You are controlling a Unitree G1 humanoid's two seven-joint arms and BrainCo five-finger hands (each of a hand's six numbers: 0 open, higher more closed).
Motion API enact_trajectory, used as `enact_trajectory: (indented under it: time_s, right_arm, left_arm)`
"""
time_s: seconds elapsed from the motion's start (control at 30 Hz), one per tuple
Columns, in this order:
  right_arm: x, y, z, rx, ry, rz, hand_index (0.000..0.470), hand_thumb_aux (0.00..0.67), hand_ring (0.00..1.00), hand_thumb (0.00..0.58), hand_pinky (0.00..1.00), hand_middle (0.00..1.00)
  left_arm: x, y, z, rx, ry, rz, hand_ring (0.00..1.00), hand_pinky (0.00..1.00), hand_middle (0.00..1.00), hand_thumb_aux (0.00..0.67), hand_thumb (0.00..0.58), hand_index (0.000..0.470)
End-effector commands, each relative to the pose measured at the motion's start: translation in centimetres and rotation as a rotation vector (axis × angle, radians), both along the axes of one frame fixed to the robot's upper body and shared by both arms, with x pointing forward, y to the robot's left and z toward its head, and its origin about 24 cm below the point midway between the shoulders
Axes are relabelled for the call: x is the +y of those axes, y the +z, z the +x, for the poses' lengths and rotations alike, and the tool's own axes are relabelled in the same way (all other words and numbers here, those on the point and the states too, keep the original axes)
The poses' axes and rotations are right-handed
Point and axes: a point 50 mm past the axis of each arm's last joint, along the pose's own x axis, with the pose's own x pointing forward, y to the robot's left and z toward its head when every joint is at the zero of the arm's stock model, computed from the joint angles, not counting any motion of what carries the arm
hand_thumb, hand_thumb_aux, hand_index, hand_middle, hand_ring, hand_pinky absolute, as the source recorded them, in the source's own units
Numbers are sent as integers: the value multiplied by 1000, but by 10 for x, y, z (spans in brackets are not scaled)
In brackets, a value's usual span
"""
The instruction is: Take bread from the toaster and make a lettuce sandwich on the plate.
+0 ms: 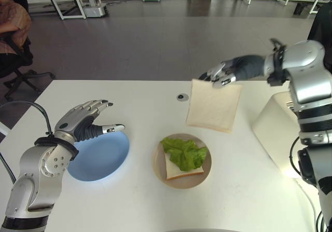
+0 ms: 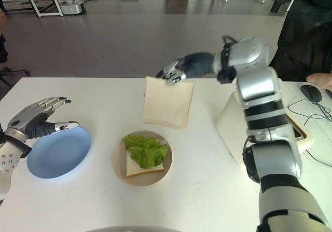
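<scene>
The top slice [image 1: 213,106] hung pinched by its upper edge in my right hand [image 1: 222,75], just behind the plate [image 1: 157,164], and I judged it needed squaring flat over the lettuce [image 1: 184,154] before letting go.

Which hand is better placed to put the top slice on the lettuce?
Right. The right hand holds the bread slice up just beyond the tan plate with lettuce; the left hand hovers open by the blue plate.
</scene>
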Motion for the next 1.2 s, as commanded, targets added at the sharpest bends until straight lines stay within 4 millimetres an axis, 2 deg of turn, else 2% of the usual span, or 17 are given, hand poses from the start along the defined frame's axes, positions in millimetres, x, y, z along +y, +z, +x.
enact_trajectory:
  time_s: [0.03, 0.3, 0.5, 0.6, 0.8, 1.0, 1.1, 1.17, 1.2]
  right_arm:
    - [20, -39, -8, 165, 114, -4, 470, 670, 0, 580, 0, 0]
    - [47, -94, -7, 266, 152, -13, 470, 670, 0, 580, 0, 0]
    - [65, -114, 1, 260, 150, -8, 470, 670, 0, 580, 0, 0]
    - [67, -122, 5, 243, 143, -15, 470, 670, 0, 580, 0, 0]
    - [68, -144, 7, 229, 139, -51, 470, 670, 0, 580, 0, 0]
    - [68, -160, 3, 217, 159, -83, 470, 670, 0, 580, 0, 0]
    - [70, -162, 3, 201, 165, -83, 470, 670, 0, 580, 0, 0]
    - [71, -162, 4, 193, 163, -81, 391, 557, 0, 564, 0, 0]
    - [71, -162, 4, 191, 162, -80, 260, 370, 0, 464, 0, 0]
  left_arm:
    - [-2, -1, 1, 15, -6, 4, 0, 0, 0, 0, 0, 0]
    - [-8, -2, 5, 24, -34, 1, 0, 0, 0, 0, 0, 0]
    - [-10, -5, 4, 30, -38, -3, 0, 0, 0, 0, 0, 0]
    - [-12, -4, 4, 27, -46, -7, 0, 0, 0, 0, 0, 0]
    - [-36, 0, -1, 12, -155, -83, 0, 0, 0, 0, 0, 0]
    - [-48, 2, -2, 11, -204, -86, 0, 0, 0, 0, 0, 0]
    - [-68, -3, -5, 36, -305, -156, 0, 0, 0, 0, 0, 0]
    - [-86, -13, -9, 87, -395, -197, 0, 0, 0, 0, 0, 0]
    - [-95, -20, -11, 122, -439, -222, 0, 0, 0, 0, 0, 0]
